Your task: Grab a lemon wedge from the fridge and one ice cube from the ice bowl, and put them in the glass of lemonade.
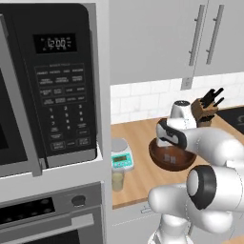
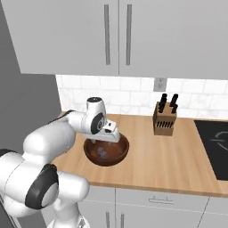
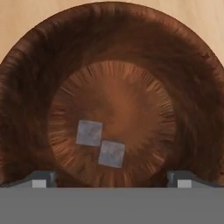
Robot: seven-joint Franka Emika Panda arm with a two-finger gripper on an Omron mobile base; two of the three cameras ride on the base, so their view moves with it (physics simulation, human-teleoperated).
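Observation:
The ice bowl (image 3: pixel 192 87) is wide, round and dark brown, and stands on the wooden counter. Two grey ice cubes (image 3: pixel 89 132) (image 3: pixel 111 153) lie touching corner to corner on its bottom. My gripper (image 3: pixel 112 180) hangs open just above the bowl, pointing straight down into it, with the cubes between and ahead of its fingertips (image 3: pixel 41 179). From the sides, the gripper (image 2: pixel 106 141) (image 1: pixel 167 147) sits over the ice bowl (image 2: pixel 116 156) (image 1: pixel 178 164). The glass of lemonade (image 1: pixel 117 180) stands near the counter's front left edge. The lemon wedge and the fridge are out of view.
A white kitchen scale (image 1: pixel 121 159) sits just behind the glass. A knife block (image 2: pixel 164 119) stands by the back wall, and a black cooktop (image 2: pixel 213 142) lies at the right. A microwave (image 1: pixel 57 81) and wall oven (image 1: pixel 47 214) close off the left. Upper cabinets (image 2: pixel 116 35) hang overhead.

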